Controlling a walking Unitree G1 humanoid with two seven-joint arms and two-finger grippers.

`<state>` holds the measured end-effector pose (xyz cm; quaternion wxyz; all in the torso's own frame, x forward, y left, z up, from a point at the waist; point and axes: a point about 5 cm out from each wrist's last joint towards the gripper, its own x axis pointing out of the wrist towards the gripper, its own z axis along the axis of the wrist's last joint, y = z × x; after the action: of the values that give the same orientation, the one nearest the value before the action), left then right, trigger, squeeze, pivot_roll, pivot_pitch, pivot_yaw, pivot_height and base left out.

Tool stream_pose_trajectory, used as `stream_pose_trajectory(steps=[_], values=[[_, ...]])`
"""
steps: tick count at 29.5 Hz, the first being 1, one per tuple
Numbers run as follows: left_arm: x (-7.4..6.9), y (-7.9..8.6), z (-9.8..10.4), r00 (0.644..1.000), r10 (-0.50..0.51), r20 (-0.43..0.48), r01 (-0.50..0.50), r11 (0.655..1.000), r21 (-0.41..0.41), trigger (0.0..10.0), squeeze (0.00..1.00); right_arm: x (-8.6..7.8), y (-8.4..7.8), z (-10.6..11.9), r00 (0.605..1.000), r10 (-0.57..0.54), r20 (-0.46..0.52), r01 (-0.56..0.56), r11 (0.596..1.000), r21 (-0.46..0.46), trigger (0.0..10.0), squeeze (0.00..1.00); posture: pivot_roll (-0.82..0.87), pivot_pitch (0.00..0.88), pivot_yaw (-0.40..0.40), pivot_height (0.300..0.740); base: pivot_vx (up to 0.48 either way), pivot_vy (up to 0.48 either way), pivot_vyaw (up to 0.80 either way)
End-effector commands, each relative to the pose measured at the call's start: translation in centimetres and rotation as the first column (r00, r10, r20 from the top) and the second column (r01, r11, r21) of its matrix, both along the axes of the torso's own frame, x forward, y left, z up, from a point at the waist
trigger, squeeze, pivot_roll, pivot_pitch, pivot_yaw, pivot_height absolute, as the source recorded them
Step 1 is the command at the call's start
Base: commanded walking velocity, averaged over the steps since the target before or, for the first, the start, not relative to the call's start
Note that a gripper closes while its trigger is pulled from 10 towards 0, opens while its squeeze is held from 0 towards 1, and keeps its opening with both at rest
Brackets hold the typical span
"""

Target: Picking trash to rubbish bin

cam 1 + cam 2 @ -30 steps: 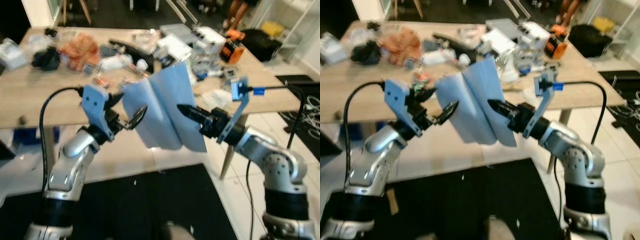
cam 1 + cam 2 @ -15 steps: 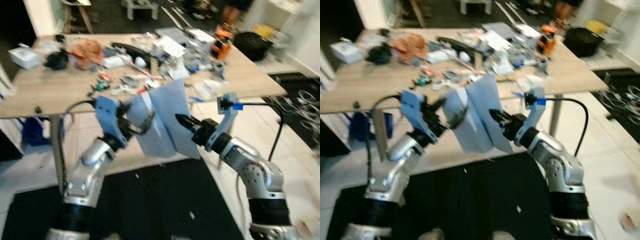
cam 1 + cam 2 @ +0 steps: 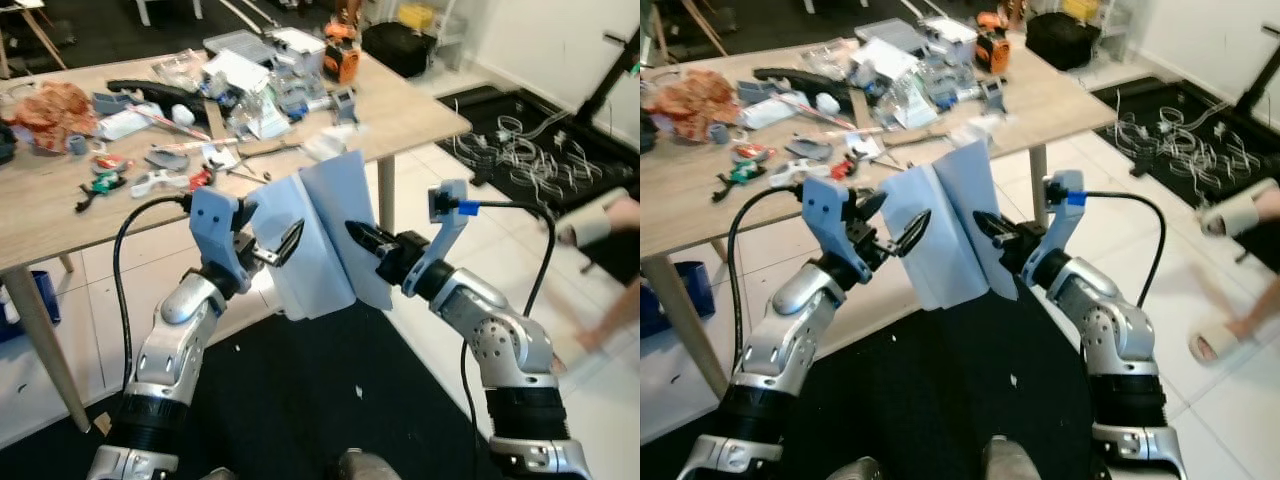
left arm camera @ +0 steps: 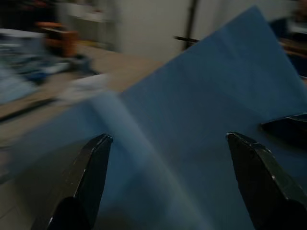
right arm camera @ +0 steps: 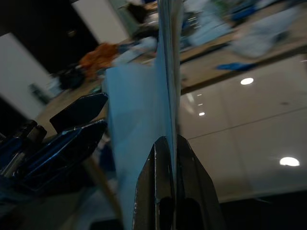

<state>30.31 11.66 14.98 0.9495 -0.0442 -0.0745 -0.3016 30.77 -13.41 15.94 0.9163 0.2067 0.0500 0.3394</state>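
Observation:
A large folded sheet of blue paper (image 3: 322,235) hangs upright in the air before me, above the floor and in front of the table. My right gripper (image 3: 354,232) is shut on the sheet's right half; in the right wrist view its fingers (image 5: 158,158) pinch the sheet's edge (image 5: 165,72). My left gripper (image 3: 268,232) is at the sheet's left half, open. Its two fingers (image 4: 98,153) stand wide apart, and the blue paper (image 4: 192,96) spreads just beyond them.
A wooden table (image 3: 400,112) covered in tools, wrappers and boxes stands behind the sheet, with one leg (image 3: 35,345) at the near left. A black mat (image 3: 300,410) lies underfoot. Cable coils (image 3: 510,150) lie on another black mat at right. A person's slippered foot (image 3: 1225,340) is at far right.
The whole view has swung, so the table now sits up and to the left. Both grippers stay at the blue sheet as before. A person's foot has come into view at right.

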Motion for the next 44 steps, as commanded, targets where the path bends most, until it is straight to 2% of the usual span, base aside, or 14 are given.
stream_pose_trajectory(steps=[1, 8, 44], values=[[0.1, -0.28, -0.05, 1.0, -0.018, 0.004, 0.018, 1.0, 0.013, 10.0, 0.0, 0.17, -0.01, -0.04, 1.0, 0.006, 0.013, -0.006, 1.0, -0.025, 10.0, 0.0, -0.05, 0.0, -0.022, 0.74, 0.0, 0.0, -0.8], [0.13, -0.39, -0.25, 1.0, -0.022, 0.007, 0.022, 1.0, -0.002, 10.0, 0.0, 0.28, -0.05, -0.25, 1.0, 0.016, 0.015, -0.015, 0.999, -0.051, 10.0, 0.0, -0.05, 0.0, -0.026, 0.74, 0.0, 0.0, -0.8], [0.42, -0.27, -0.61, 0.999, -0.038, 0.011, 0.039, 0.998, -0.042, 10.0, 0.0, 0.61, -0.03, -0.7, 0.999, 0.036, 0.007, -0.036, 0.999, -0.036, 10.0, 0.0, -0.05, 0.0, -0.033, 0.74, 0.0, 0.0, -0.8]])
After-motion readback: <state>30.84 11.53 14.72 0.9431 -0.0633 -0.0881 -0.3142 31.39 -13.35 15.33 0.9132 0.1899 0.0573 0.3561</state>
